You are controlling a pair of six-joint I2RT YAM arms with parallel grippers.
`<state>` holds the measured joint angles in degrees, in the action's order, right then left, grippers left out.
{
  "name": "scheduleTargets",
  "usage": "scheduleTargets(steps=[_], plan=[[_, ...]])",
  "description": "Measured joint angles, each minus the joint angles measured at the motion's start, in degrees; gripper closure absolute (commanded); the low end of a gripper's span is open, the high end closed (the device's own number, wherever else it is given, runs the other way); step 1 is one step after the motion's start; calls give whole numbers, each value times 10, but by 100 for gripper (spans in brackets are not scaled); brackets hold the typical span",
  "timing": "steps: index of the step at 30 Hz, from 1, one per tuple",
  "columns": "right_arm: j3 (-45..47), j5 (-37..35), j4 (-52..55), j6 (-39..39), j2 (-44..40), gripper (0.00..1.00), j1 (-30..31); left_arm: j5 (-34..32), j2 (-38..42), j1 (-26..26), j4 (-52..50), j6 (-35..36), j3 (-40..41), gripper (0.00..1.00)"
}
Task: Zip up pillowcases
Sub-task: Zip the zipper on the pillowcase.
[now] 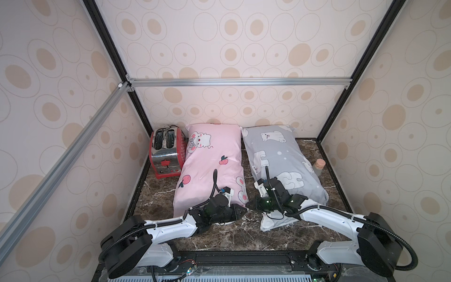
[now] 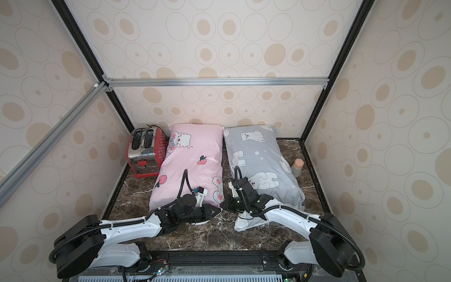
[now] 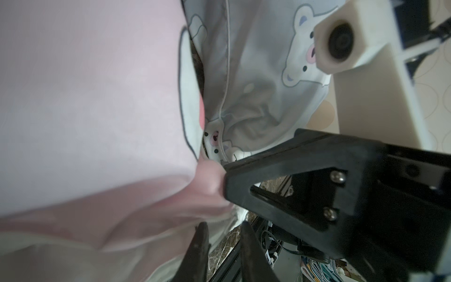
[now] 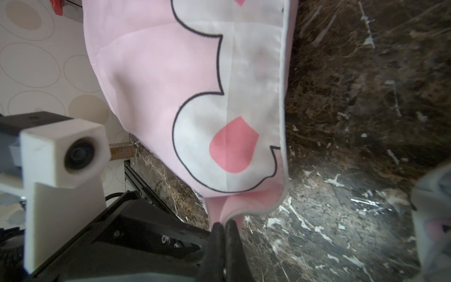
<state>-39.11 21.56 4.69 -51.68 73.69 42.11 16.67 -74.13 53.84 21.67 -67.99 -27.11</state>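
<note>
pink pillowcase [image 1: 210, 156] near end: hidden under left arm [image 1: 170, 227], both top views
grey pillowcase [image 4: 432, 219]: blurred, cropped in right wrist view

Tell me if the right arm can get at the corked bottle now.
Probably not: the right claw is shut on a corner of the pink pillowcase, and the grey pillowcase lies between it and the corked bottle.

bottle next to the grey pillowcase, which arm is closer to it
Right. The right arm reaches over the near end of the grey pillowcase, which lies beside the bottle. The left arm lies by the pink pillowcase, farther away.
</note>
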Motion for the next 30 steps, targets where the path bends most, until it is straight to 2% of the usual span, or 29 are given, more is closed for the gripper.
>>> scheduleTargets(steps=[16,25,30], plan=[[0,5,-4,-3,0,100,1,-5,1,0,1,1,-2,86],[4,4,-8,-3,0,100,3,-8,1,3,-7,4,-5,100],[5,3,-2,-2,-2,100,3,-20,7,3,-23,4,-6,100]])
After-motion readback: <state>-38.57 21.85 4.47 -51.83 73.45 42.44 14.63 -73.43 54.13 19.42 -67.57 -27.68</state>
